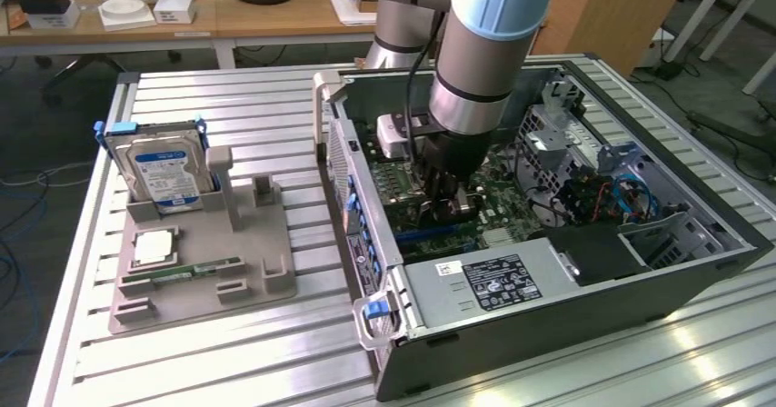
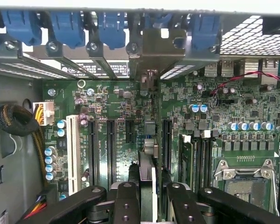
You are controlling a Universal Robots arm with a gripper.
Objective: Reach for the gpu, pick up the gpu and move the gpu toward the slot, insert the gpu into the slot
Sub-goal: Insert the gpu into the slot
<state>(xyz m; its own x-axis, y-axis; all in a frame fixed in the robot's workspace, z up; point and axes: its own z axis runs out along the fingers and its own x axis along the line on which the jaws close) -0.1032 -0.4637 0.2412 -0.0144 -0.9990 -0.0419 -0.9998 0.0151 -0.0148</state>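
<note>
computer case (image 1: 679,271): lying open on the table (image 1: 218,362)
tray (image 1: 200,271): beside the case, on the exterior view's left
hard drive (image 1: 164,175): upright in the tray
gripper (image 1: 442,203): inside the case, above the motherboard (image 2: 112,100)

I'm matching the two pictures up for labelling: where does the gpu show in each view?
Exterior view: the gpu sits low inside the open computer case, under the gripper and mostly hidden by it.
Wrist view: the gpu is seen edge-on as a thin strip between the black fingers, reaching toward the blue clips.
Shared landmark: the green motherboard, directly beneath the card.
</note>
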